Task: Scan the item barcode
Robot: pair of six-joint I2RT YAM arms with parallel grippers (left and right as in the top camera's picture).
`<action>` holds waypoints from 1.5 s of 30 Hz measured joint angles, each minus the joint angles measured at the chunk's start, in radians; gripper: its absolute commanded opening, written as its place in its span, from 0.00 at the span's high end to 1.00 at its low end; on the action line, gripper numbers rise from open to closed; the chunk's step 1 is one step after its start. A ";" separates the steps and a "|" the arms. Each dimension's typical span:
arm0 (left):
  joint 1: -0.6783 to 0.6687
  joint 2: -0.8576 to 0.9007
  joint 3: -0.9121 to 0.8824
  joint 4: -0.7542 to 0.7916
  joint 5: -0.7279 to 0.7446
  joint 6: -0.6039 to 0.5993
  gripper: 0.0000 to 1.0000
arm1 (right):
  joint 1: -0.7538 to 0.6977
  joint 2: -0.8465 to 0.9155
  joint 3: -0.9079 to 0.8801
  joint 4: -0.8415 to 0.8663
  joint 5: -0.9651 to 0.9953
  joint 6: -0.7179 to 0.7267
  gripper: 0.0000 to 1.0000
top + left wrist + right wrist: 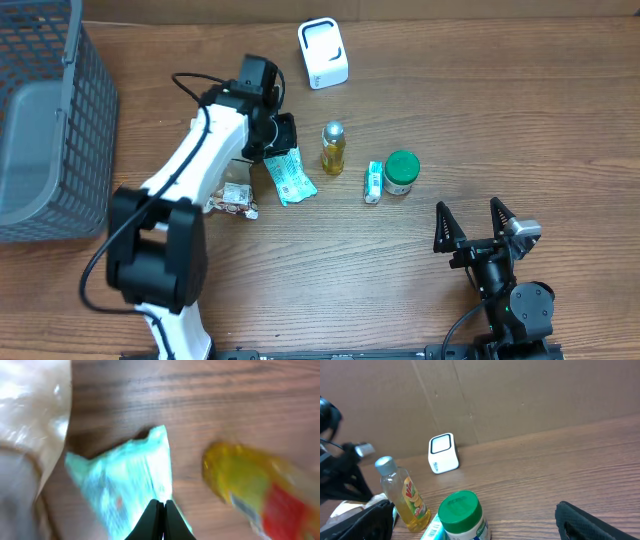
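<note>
The white barcode scanner (323, 54) (443, 453) stands at the back of the table. A teal packet (290, 178) (125, 485) lies flat left of centre. My left gripper (281, 135) (162, 505) hovers over the packet's far end, jaws shut together. In the left wrist view its tips overlap the packet's right edge, and nothing shows between them. My right gripper (478, 225) (480, 527) rests open near the front right edge, holding nothing. It faces a green-lidded jar (402, 172) (462, 515).
A yellow oil bottle (333, 148) (402, 495) (260, 490) stands right of the packet. A small box (373, 182) lies beside the jar. A crumpled snack wrapper (235, 196) lies left of the packet. A grey mesh basket (40, 120) fills the left edge.
</note>
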 measured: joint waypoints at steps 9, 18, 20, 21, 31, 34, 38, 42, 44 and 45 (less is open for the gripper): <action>-0.034 -0.035 -0.014 -0.159 0.008 0.018 0.96 | 0.000 0.000 0.000 0.001 0.000 0.000 0.00; -0.040 0.078 -0.071 -0.122 0.002 0.019 0.96 | 0.000 0.000 0.000 0.001 0.000 0.000 0.00; -0.040 0.113 -0.074 -0.117 0.001 0.019 0.96 | 0.000 0.000 0.000 0.001 0.000 0.000 0.00; -0.040 0.116 -0.072 -0.118 0.003 0.020 0.96 | 0.000 0.000 0.000 0.001 0.000 0.000 0.00; -0.035 0.117 -0.042 -0.144 -0.011 0.044 0.96 | 0.000 0.000 0.000 0.001 0.000 0.001 0.00; -0.029 0.094 -0.019 -0.143 -0.021 0.045 0.96 | 0.000 0.000 0.000 0.000 0.000 0.000 0.00; -0.024 0.024 0.005 -0.103 -0.029 0.045 0.96 | 0.000 0.000 0.000 0.001 0.000 0.000 0.00; -0.025 0.012 0.008 -0.040 -0.045 0.041 0.96 | 0.000 0.000 0.000 0.001 0.000 0.000 0.00; -0.025 0.014 0.004 -0.014 -0.050 0.040 0.96 | 0.000 0.000 0.000 0.000 0.000 0.000 0.00; -0.025 0.016 0.003 -0.007 -0.050 0.040 0.96 | 0.000 0.000 0.000 0.000 0.000 0.000 0.00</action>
